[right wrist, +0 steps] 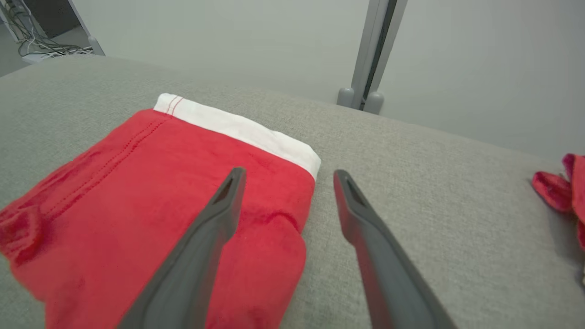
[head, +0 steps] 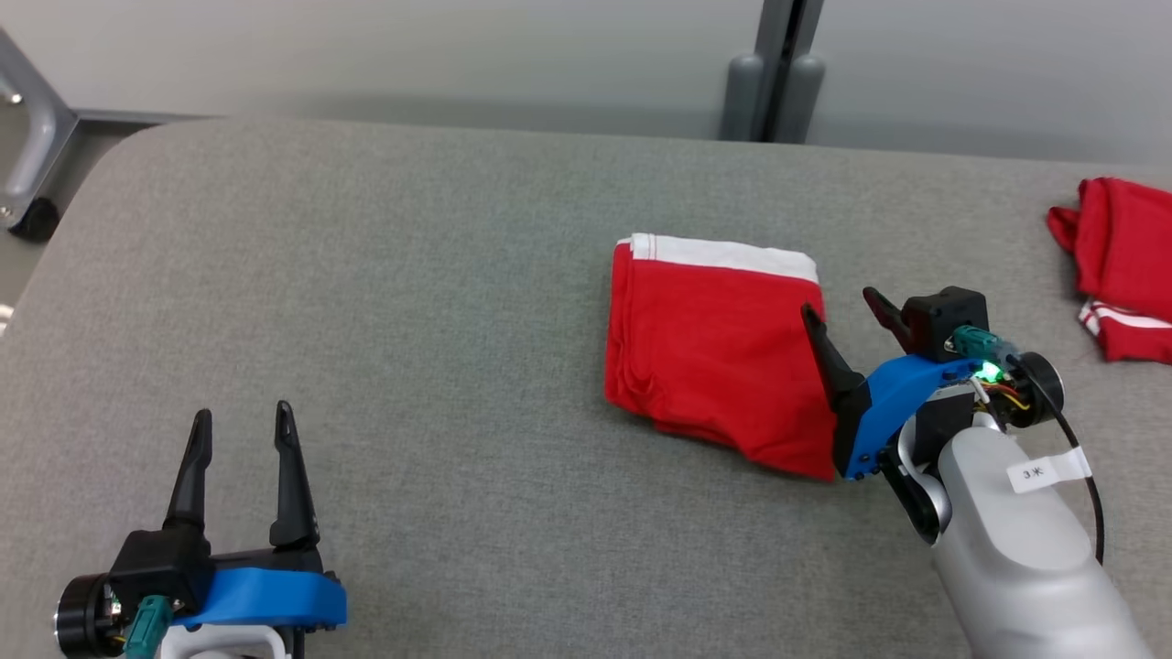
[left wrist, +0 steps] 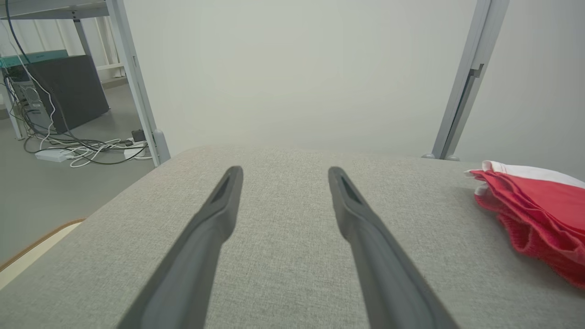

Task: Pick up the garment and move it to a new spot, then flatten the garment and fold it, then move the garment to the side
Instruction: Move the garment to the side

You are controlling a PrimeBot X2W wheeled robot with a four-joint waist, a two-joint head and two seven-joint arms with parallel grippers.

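Plainly, the folded red garment lay flat on the grey bench, right of the middle, with its white waistband on the far edge. The right gripper was much the nearer. It stood at the garment's right edge with its fingers spread and nothing held, one finger over the red cloth and the other over bare bench, so that the edge ran between them, roughly along their length. Whether the tips touched the cloth could not be told. The left gripper sat well apart at the near left, likewise spread and empty. A second red garment lay at the bench's far right, so the move aside probably fell to the right arm.
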